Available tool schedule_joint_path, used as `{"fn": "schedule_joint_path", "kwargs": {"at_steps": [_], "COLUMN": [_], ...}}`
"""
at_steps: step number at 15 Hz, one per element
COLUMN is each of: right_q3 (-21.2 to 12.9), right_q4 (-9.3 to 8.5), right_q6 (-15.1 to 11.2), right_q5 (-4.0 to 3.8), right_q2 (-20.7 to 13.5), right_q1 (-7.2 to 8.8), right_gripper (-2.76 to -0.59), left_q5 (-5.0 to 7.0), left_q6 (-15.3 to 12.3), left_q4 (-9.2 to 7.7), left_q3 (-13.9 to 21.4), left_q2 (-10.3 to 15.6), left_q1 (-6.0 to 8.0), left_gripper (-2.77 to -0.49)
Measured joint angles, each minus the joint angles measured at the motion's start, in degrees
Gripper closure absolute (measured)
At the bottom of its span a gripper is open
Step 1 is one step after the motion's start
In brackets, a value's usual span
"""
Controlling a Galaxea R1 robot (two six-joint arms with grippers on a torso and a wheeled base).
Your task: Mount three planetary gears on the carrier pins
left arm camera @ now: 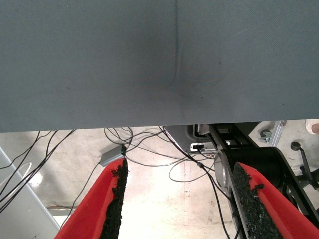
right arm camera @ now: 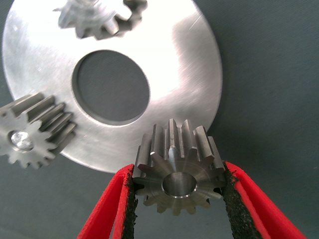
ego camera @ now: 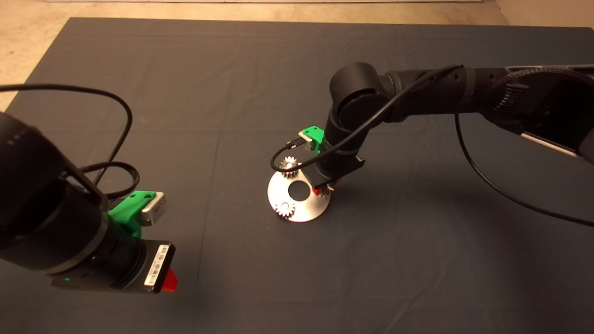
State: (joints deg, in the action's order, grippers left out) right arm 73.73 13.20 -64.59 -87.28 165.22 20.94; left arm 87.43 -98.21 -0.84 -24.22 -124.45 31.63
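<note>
The round silver carrier plate (ego camera: pixel 307 209) (right arm camera: pixel 189 64) lies mid-mat. Two planetary gears (ego camera: pixel 289 166) (ego camera: pixel 284 209) sit on carrier pins; in the right wrist view they are the toothed gears (right arm camera: pixel 35 134) (right arm camera: pixel 97 17), one with a pin end (right arm camera: pixel 21 139) shining in its hole. My right gripper (ego camera: pixel 323 188) (right arm camera: pixel 179 174) is shut on the third gear (right arm camera: pixel 178 169), upright at the plate's right rim. The pin under it is hidden. My left gripper (ego camera: pixel 169 280) (left arm camera: pixel 180 166) hangs open and empty at the lower left.
The dark mat (ego camera: pixel 417 260) covers the table, with bare floor beyond its far edge. The right arm's cable (ego camera: pixel 492 181) loops over the mat. Past the mat edge, the left wrist view shows floor cables (left arm camera: pixel 149 149).
</note>
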Motion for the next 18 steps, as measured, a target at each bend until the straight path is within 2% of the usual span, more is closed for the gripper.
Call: {"fn": "schedule_joint_path", "kwargs": {"at_steps": [9,15,18], "right_q3": [0.2,0.2,0.2], "right_q4": [0.05,0.05,0.05], "right_q6": [0.1,0.1,0.1], "right_q5": [-0.32,-0.37,-0.43], "right_q2": [0.2,2.7,2.7], "right_q1": [0.35,0.30,0.16], "right_gripper": [-1.07,-1.07,-1.07], "left_q5": [0.00,-0.02,-0.01], "left_q6": [0.0,0.0,0.0], "left_q4": [0.00,0.00,0.01], "left_q3": [0.0,0.0,0.0], "left_q2": [0.0,0.0,-0.2], "left_q1": [0.00,0.00,0.00], "left_gripper": [-1.44,-1.44,-1.44]}}
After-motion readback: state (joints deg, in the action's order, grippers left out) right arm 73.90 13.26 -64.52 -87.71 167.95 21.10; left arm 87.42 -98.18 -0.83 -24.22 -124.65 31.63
